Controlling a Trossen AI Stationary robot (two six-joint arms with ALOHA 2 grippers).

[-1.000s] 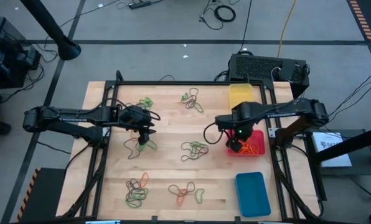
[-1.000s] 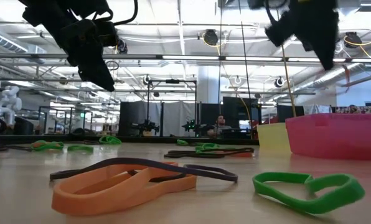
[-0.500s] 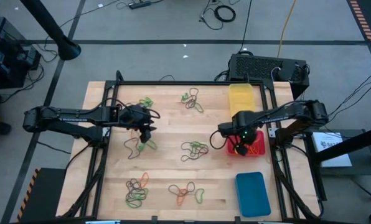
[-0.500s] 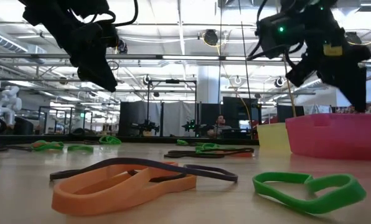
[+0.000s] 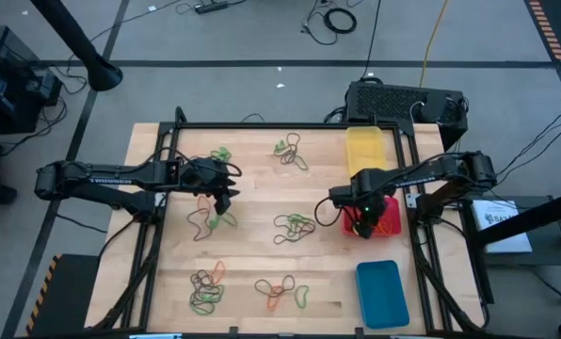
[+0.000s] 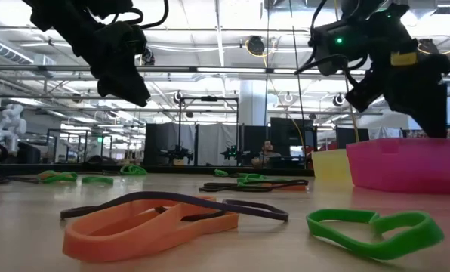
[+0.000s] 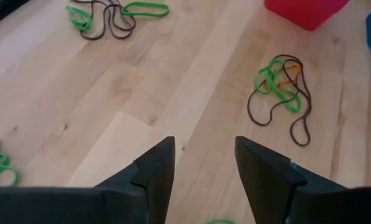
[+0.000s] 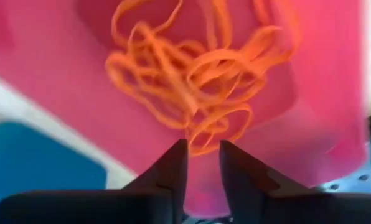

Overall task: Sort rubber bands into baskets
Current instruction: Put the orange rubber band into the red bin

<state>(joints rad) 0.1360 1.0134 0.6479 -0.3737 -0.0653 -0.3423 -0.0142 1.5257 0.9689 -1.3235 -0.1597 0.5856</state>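
1. Rubber bands: orange ones piled in the red basket (image 5: 384, 222) near the table's right edge; mixed clusters (image 5: 294, 226) lie scattered over the table (image 5: 252, 193).
2. Judged light, floppy, tangle-prone; pinch one strand at a loop's outer edge.
3. Right gripper (image 8: 203, 163) over the orange pile (image 8: 198, 74), fingers slightly apart, nothing between them.
4. Left gripper (image 7: 204, 163) above the left-centre boards, fingers spread, empty.
5. The right wrist view and the high view show the pile inside; the low view shows just the basket wall (image 6: 406, 162).

Bare wood lies open between the band clumps in the middle of the table (image 5: 252, 202). On the right side, the right gripper (image 5: 362, 226) blocks the red basket (image 5: 390, 230).
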